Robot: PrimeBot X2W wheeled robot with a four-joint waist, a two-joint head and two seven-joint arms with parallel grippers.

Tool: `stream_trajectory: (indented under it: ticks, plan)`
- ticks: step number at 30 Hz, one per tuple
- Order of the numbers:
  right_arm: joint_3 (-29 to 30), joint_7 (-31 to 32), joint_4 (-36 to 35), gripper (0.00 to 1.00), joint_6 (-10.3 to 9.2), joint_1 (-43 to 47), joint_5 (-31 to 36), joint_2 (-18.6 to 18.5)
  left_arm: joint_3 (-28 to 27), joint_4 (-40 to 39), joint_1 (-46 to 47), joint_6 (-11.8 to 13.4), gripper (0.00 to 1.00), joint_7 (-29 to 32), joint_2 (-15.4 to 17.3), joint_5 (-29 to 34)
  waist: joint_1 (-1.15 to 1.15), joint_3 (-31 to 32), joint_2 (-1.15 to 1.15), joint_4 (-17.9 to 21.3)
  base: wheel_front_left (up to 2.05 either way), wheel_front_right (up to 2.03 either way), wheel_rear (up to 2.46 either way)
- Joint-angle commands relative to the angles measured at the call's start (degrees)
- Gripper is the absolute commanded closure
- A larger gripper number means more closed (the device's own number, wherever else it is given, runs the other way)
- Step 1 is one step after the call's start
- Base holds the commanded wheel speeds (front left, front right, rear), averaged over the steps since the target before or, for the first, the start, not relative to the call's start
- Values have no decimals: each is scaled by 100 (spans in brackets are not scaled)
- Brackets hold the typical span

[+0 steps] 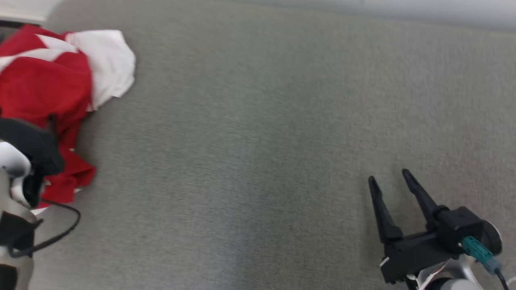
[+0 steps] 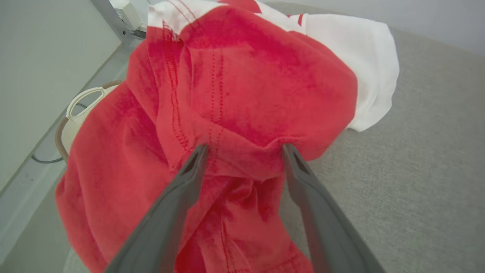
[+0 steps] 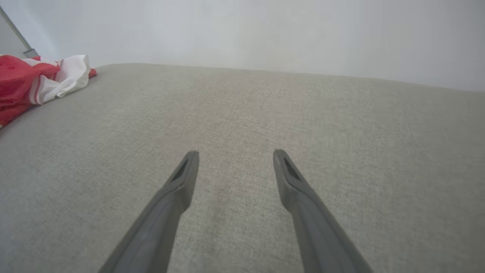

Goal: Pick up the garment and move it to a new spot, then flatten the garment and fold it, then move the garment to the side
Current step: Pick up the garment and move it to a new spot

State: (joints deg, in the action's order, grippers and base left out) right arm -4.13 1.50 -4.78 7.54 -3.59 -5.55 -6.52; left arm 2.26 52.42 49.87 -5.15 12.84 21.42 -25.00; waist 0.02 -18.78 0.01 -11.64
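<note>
Garment at left edge, grey surface rightward

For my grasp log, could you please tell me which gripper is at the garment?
The left gripper: its open fingers are over the red and white garment, while the right gripper stands open over the grey fabric surface.

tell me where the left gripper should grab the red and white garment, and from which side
Probably the bunched red fold of the garment, along the stitched seam: it stands proud of the grey surface and sits between the open fingers of the left gripper. Come in along the fingers from the robot's side; the white part lies farther off.
</note>
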Motion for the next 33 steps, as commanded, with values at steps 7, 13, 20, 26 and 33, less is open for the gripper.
stream_trajectory:
  ticks: [7, 13, 20, 26, 33]
  plan:
    - [88, -11, -214, 0, -10, 81, 53, 69, 69, 287, 309, 486, 8, 91, 83, 165, -2, -767, -1, 577, 0, 0, 0]
    - [-4, -89, -30, 0, -10, -15, -33, 118, 215, 365, 305, 636, 100, -246, 84, 322, -2, -540, -1, 480, 0, 0, 0]
    - [-128, -257, 380, 0, -10, -51, -164, 194, 247, 358, 314, 821, 100, -610, 159, 392, -2, 157, -1, 409, 0, 0, 0]
    - [-132, -458, 751, 0, -10, -3, -298, 290, 355, 126, 424, 904, 100, -845, 151, 494, -2, 800, -1, 430, 0, 0, 0]
    - [-7, -667, 1197, 0, -10, 141, -434, 358, 703, -523, 641, 794, 100, -947, -164, 679, -2, 1595, -1, 576, 0, 0, 0]
